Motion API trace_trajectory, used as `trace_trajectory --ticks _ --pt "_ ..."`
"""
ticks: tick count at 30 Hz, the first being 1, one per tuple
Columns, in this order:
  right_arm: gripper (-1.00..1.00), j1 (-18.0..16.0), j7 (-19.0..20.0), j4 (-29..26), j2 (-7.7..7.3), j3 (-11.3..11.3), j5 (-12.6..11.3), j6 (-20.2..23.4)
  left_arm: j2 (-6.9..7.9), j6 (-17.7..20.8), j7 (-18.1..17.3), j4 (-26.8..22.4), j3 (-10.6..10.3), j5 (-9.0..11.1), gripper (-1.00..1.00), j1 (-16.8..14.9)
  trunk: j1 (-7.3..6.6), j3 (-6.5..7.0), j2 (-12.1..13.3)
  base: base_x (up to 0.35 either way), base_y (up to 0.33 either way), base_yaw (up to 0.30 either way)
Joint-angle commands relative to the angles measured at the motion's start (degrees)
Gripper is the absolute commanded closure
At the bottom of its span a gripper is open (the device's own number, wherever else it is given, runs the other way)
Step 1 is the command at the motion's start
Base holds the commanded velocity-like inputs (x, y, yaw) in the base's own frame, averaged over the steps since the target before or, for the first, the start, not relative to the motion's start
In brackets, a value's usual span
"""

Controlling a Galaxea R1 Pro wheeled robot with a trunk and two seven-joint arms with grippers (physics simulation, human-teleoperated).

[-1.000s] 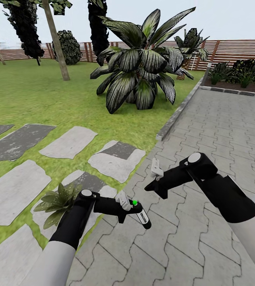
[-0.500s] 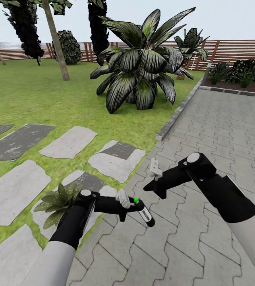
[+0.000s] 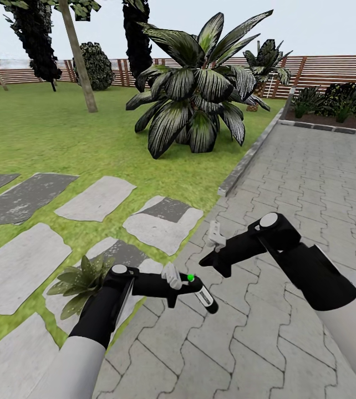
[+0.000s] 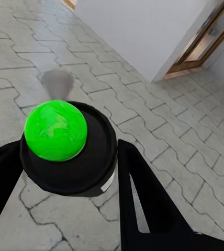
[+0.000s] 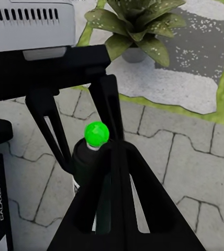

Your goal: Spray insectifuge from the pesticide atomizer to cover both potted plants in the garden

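The garden (image 3: 61, 138) is spreading out as lawn on the left and grey paving (image 3: 311, 183) on the right, with stepping stones (image 3: 97, 198) crossing the near grass; one potted plant (image 3: 81, 280) is sitting on a near-left stone, just beside the left arm; the left tool (image 3: 184, 284) is pinching the pesticide atomizer (image 3: 201, 296) by its upper body, low over the paving; the right tool (image 3: 215, 237) is hanging just to the far right of it, and I cannot tell how its fingers are standing; the atomizer is looking light, rigid and smooth-sided, so it is probably prone to slipping or twisting in a loose pinch, and the cylindrical body just under the cap is looking like the safest place to clamp, leaving the green button (image 4: 55, 130) free; its long axis is lying tilted, the button end sitting toward the left tool and the base pointing near-right and downward, away from the plant.
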Motion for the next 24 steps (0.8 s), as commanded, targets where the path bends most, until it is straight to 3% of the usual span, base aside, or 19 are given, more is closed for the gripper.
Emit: trace_trajectory --ticks 1,13,24 --pt "1.0 -0.06 0.49 -0.01 0.17 0.04 0.55 0.4 -0.04 0.57 -0.3 -0.06 0.05 0.17 1.0 -0.03 -0.01 -0.05 -0.02 0.0 0.0 0.0" --pt "1.0 -0.03 0.45 0.24 1.29 0.15 0.62 0.34 -0.04 0.41 -0.21 -0.02 0.03 1.08 1.0 -0.03 -0.01 -0.05 -0.02 0.0 0.0 0.0" --pt "1.0 0.02 0.32 0.47 1.23 0.44 0.72 0.14 -0.04 1.43 -0.2 -0.2 0.07 0.71 1.0 -1.66 -0.01 -0.05 -0.02 0.0 0.0 0.0"
